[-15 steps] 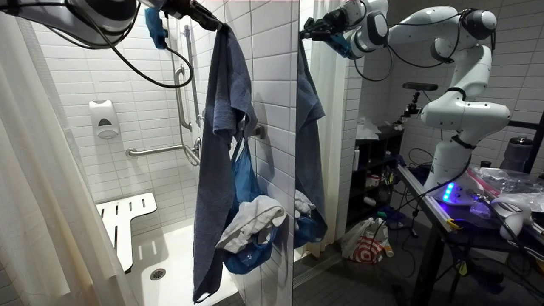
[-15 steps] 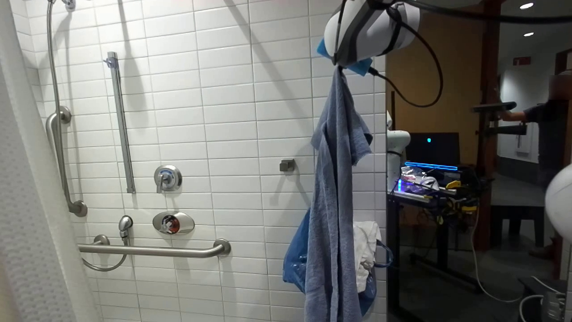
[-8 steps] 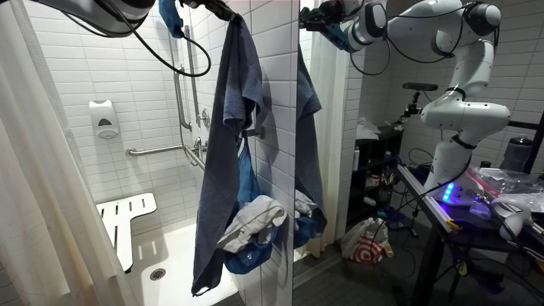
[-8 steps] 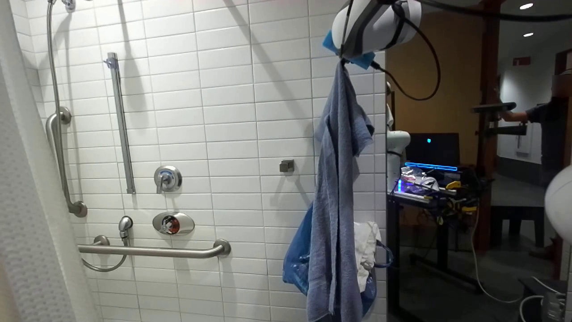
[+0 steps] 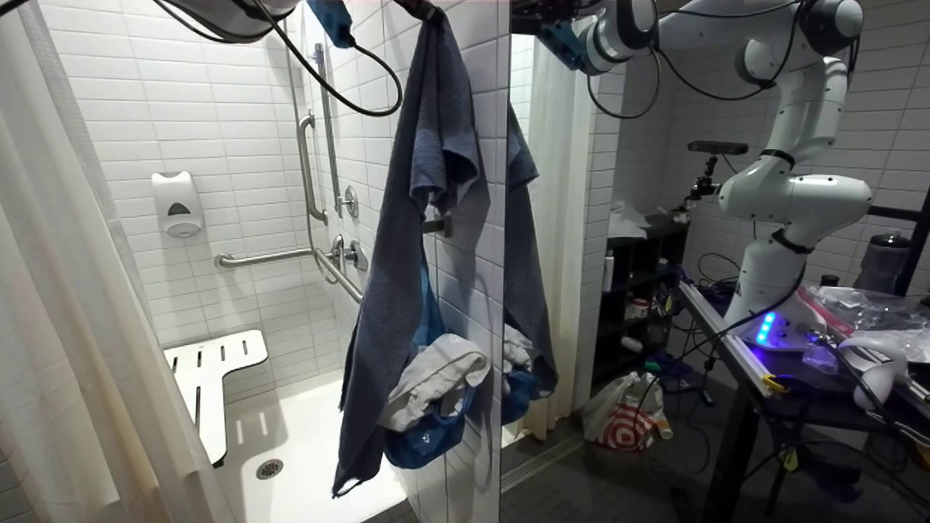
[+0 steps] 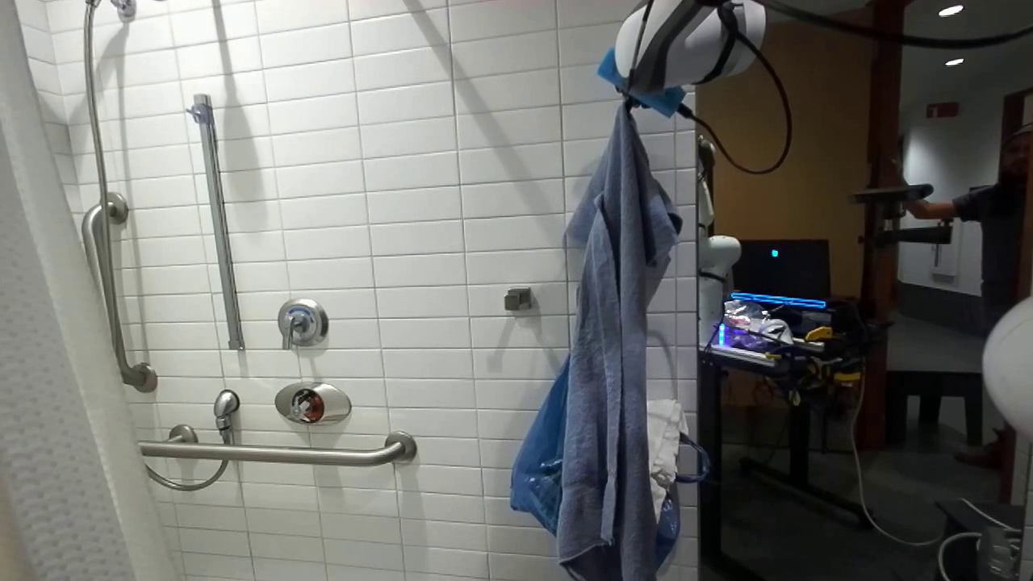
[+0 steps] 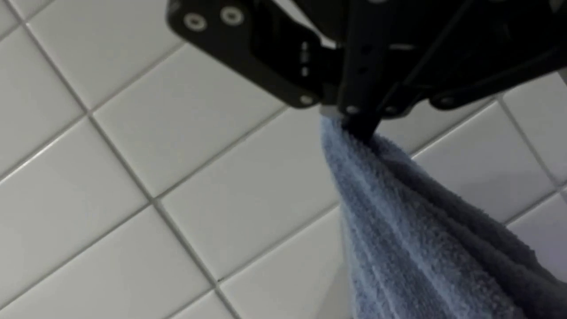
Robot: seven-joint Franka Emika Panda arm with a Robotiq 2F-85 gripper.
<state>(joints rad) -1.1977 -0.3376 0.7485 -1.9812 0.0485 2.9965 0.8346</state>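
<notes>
Here the towel (image 6: 609,363) in the hand (image 7: 349,119) partly hides a blue bag (image 6: 535,464).

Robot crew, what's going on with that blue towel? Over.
Gripper shut, pinching blue towel by its top. Hanging in long folds. Blue bag and white cloth partly behind it in an exterior view.
</notes>
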